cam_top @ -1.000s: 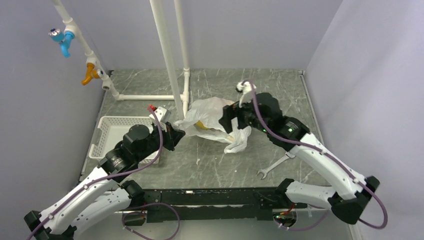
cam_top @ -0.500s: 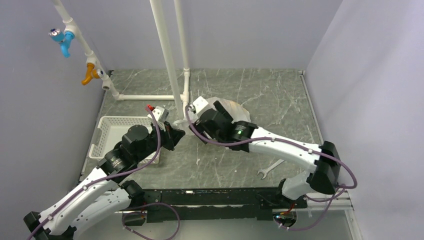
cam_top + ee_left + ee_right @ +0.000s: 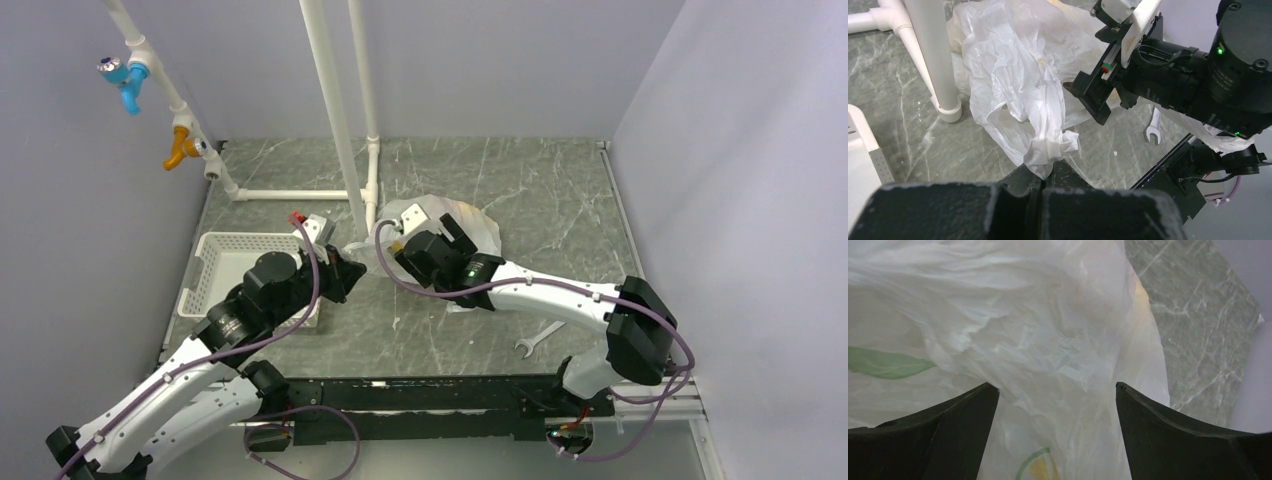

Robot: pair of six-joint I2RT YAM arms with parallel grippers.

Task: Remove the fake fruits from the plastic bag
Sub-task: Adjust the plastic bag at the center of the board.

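The plastic bag (image 3: 478,222) is lying crumpled on the grey marbled table (image 3: 545,185) around the centre of the overhead frame, just right of the upright white pipe (image 3: 335,120). The left gripper (image 3: 1040,181) is reaching in from the lower left and is pinching a twisted, bunched end of the bag (image 3: 1013,75) between its fully closed jaws at the bottom centre of the left wrist frame, with the film fanning upward from that pinch toward the pipe's foot (image 3: 948,107). The right gripper (image 3: 1055,405) is hanging close over the bag (image 3: 1038,330) with its two dark fingers (image 3: 938,435) standing wide apart at the lower corners of the right wrist frame, gripping nothing; whether the tips are touching the film I cannot tell. Green and yellow prints are showing on the plastic at that frame's left and bottom edges. The fake fruits are being hidden by the film, with only a yellowish tint (image 3: 1142,292) glowing through at the upper right. In the overhead frame the right arm is stretching across from the lower right, covering the bag's near side. A white latticed tray (image 3: 222,255) is sitting at centre left, and a wrench (image 3: 540,335) is lying at lower right, well apart from the bag.
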